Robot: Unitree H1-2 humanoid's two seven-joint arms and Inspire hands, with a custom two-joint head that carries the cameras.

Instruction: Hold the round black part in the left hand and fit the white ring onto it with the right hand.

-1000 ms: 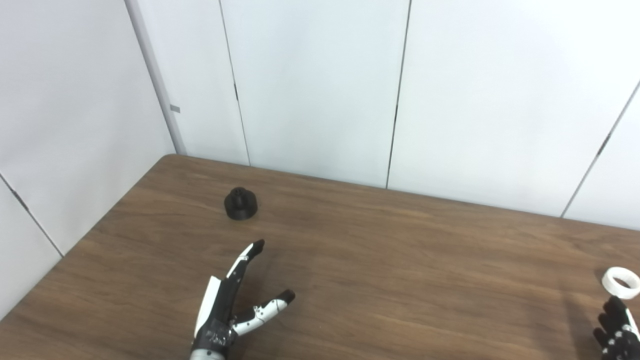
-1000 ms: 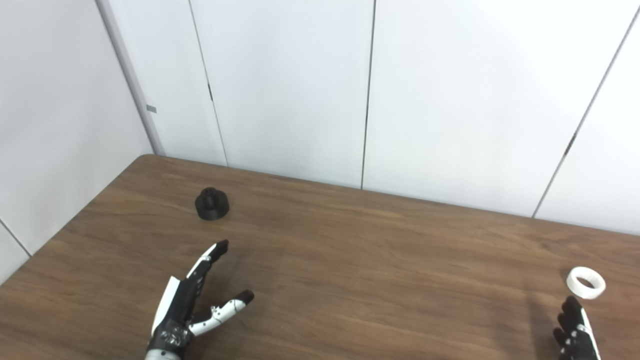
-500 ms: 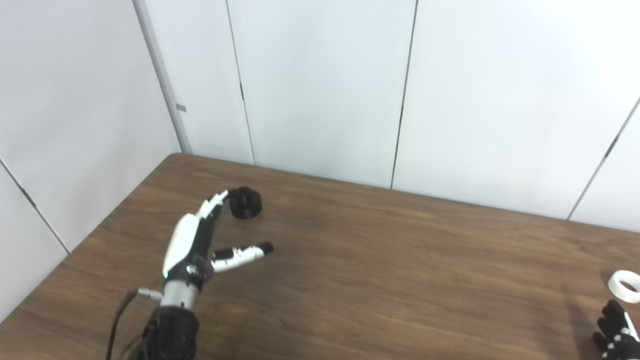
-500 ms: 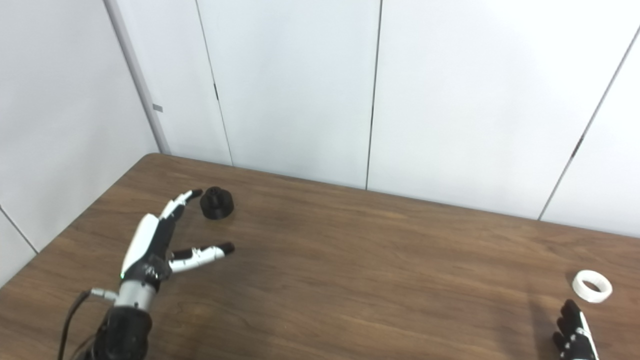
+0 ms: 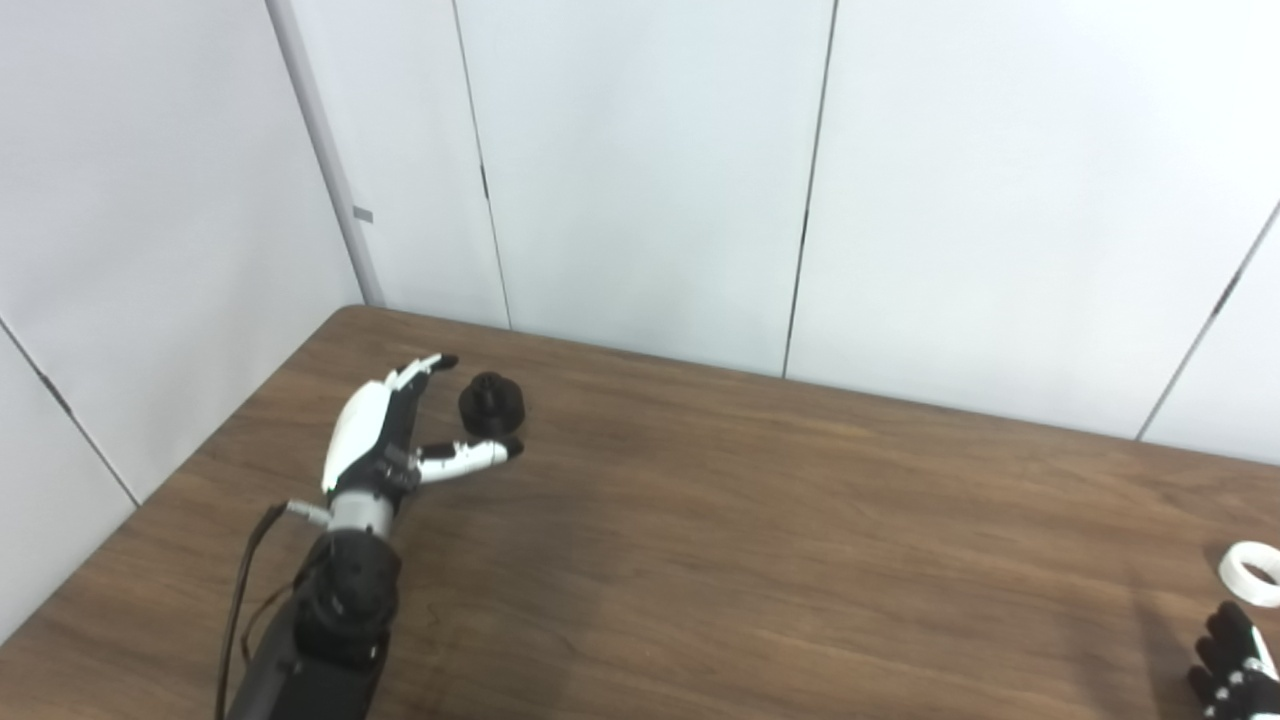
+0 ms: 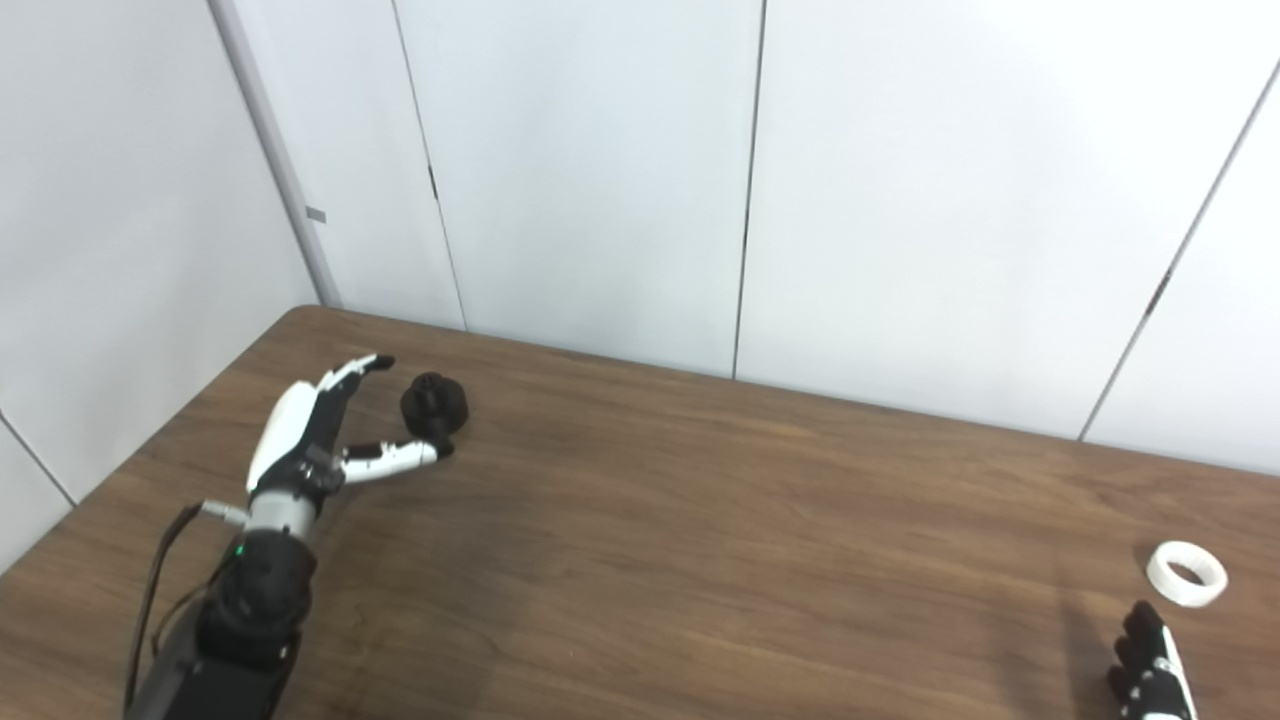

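Observation:
The round black part (image 5: 492,403) stands on the brown table (image 5: 760,540) at the far left. My left hand (image 5: 385,432) is open just left of it, fingers reaching past its left side and the thumb lying under its near edge, so the part sits between them. The white ring (image 6: 1186,574) lies flat near the table's right edge. My right hand (image 6: 1150,670) shows only its fingertips at the bottom right corner, a little nearer than the ring and apart from it.
White wall panels (image 5: 640,170) close off the table's far and left sides. The table's left edge (image 5: 180,470) runs close beside my left arm.
My left hand has gone forward to the black part, so its fingers and thumb now flank it. The right hand and the ring have stayed put. The camera shifted slightly at first.

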